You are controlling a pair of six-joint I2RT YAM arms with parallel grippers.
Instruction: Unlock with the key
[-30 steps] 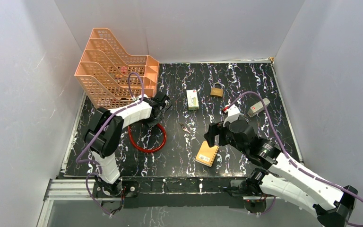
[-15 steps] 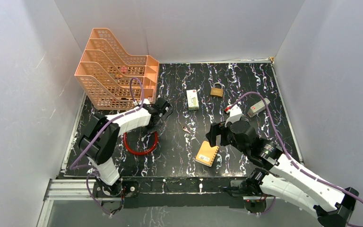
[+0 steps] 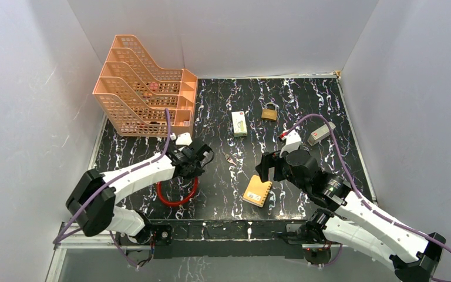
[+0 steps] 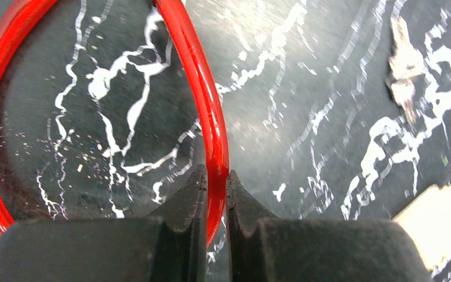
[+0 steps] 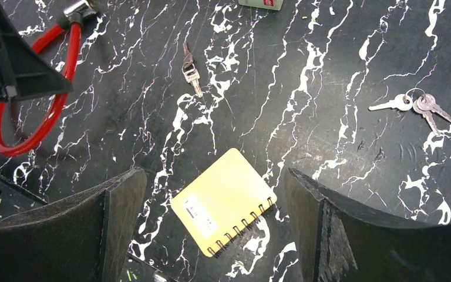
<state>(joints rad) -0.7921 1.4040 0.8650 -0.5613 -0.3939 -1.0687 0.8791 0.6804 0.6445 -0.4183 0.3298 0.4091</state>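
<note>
Status: basically not started. Everything but the red cable loop sits loose on the bench [image 3: 311, 100]. Left end effector [image 4: 216, 176] is pinched on the red cable loop [image 4: 211, 117] (not the key). Right end effector [image 5: 214, 173] is spread wide, hanging over the yellow notebook [image 5: 223, 200], holding nothing. Brass padlock [image 3: 269, 112] is at the far side, shackle state too small to tell. The key [image 5: 190, 70] lies flat between the two arms, near the loop, well apart from the padlock, ungripped. Left to do: pick key, insert, turn.
</note>
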